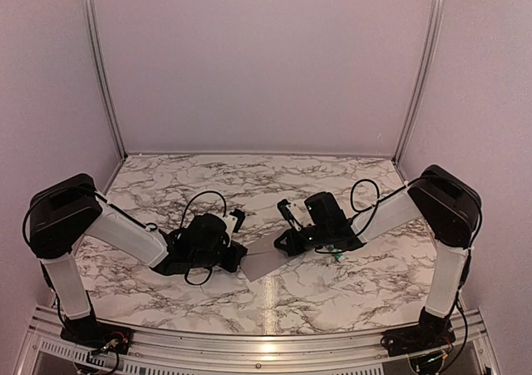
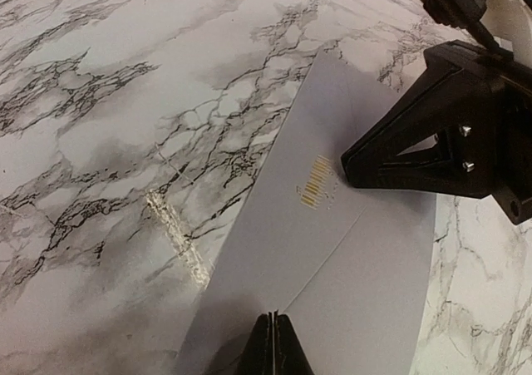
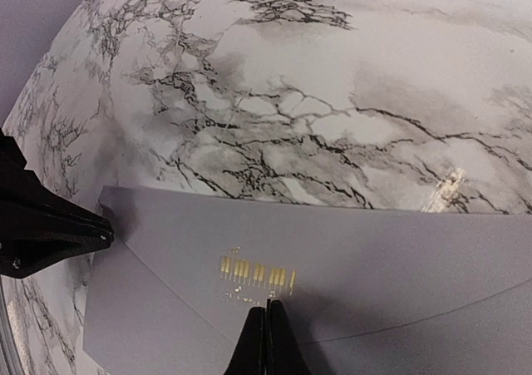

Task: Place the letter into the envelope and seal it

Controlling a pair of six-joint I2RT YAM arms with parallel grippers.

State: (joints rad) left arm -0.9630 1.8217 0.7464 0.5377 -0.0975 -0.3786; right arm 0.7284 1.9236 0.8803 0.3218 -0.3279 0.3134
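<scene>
A white marble-patterned table (image 1: 332,184) veined in black and grey fills the floor of a booth with plain pale lilac walls (image 1: 266,59) and aluminium corner posts (image 1: 100,67). The envelope (image 1: 264,263) lies flat on the table near its front middle, between the two arms, set at a slant to the table edge. It lies with its back up, and the edges of its pointed flap show as thin lines running across the grey paper, with the flap lying down flat. On the flap is a small gold mark (image 3: 256,275) like a short row of upright bars. The tiny gold print under it is too small to read. The left gripper (image 2: 273,346) is clenched, its two fingers pressed together with only a hairline between them, and its tip is over the envelope's near part. The right gripper (image 3: 266,337) is likewise clenched, its tip down on the paper just beside the gold mark. From the left wrist view, its black frame sits on the envelope next to that mark. Just to the right of the right gripper is a small green object (image 1: 337,254), too small to make out.
</scene>
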